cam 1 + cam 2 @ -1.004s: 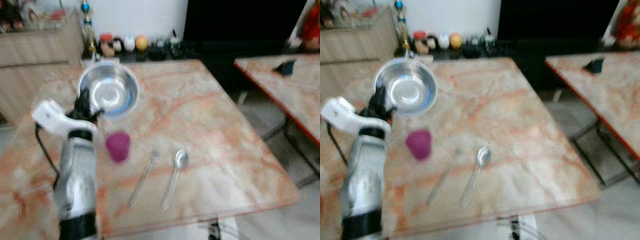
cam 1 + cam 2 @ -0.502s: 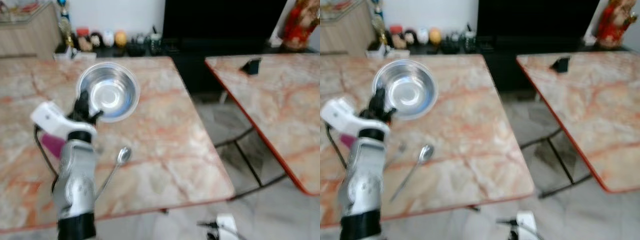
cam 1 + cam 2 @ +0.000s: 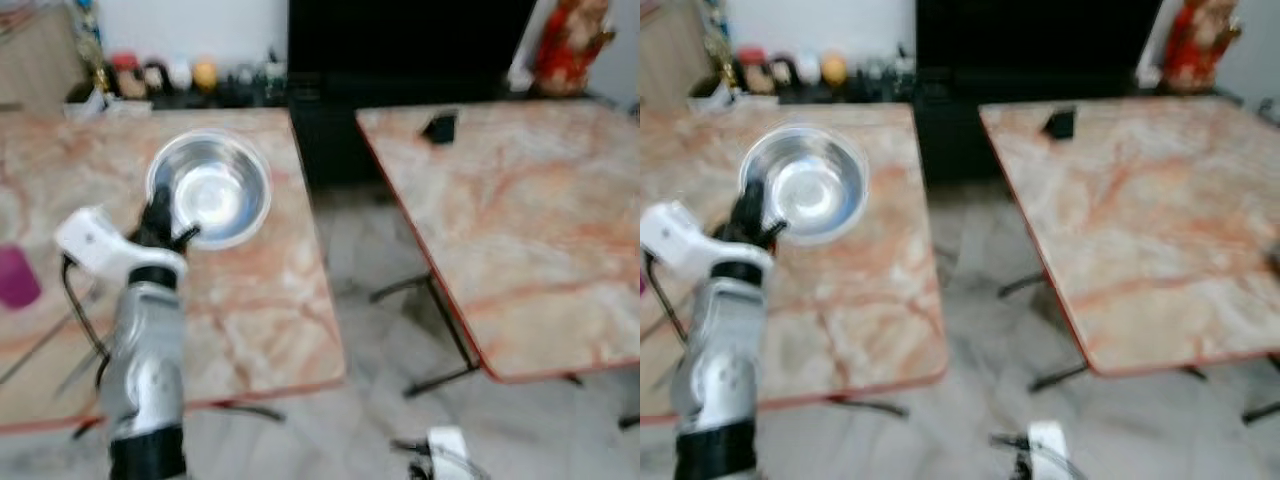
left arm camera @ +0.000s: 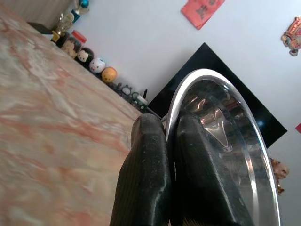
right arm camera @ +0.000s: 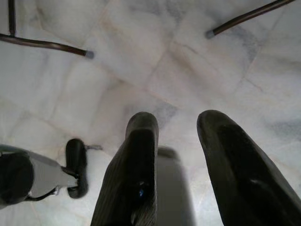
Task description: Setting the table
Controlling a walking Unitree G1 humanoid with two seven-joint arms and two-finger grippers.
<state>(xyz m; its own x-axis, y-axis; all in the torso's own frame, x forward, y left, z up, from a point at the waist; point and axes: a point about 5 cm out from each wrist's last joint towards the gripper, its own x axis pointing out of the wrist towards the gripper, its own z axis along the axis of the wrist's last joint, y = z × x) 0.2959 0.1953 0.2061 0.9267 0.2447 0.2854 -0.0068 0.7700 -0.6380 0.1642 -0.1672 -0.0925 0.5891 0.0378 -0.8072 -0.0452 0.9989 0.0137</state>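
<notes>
Aloft, the left pincer [image 3: 163,222] pinches the steel bowl [image 3: 210,188] by its rim over the near worktop [image 3: 255,300], the second worktop [image 3: 520,220] lying rightward; the right pincer [image 5: 176,155] hangs released.

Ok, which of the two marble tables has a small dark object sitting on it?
The table on the robot's right: a small dark object sits near its far corner. The left table has the purple cup.
</notes>
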